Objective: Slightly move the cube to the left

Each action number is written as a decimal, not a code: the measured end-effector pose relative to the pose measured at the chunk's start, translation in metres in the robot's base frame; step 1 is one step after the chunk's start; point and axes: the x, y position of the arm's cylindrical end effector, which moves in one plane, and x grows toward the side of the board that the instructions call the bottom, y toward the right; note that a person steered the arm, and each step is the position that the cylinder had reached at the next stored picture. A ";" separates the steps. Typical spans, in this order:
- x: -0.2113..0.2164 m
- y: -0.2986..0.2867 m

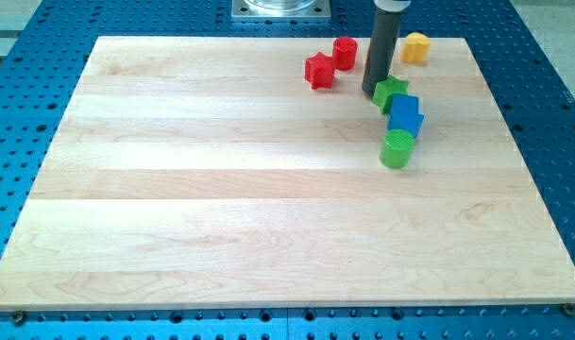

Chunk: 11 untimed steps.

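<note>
So my tip is parked up near the view's top right part of the wooden board, and there's no pincer on this rig at all, just a straight dark rod, so nothing opens or closes and it has hold of nothing. The end of the rod sits right against the upper left edge of the green star-ish block, touching it or as good as, hard to call from this angle. Just below and to the right of that green one is the blue cube, which is the thing the task is about; it's butted up against the green block above it and looks slightly turned rather than square to the board edges. Directly under the cube, touching or nearly so, stands a blue triangular block, with a green cylinder below that. Those four form a little chain running down from the tip. Out to the view's left of the rod there's a red cylinder and, just beside it lower left, a red star-shaped block; both are clear of the tip. Off to the view's right of the rod, near the board's top edge, sits a yellow block, shape hard to pin down, maybe a rounded chunk. Count: seven blocks total, two green, two red, two blue, one yellow. The board lies on a blue perforated table.
</note>
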 end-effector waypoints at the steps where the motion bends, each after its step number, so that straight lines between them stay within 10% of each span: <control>1: -0.025 0.014; 5: 0.096 0.098; 11: 0.082 0.076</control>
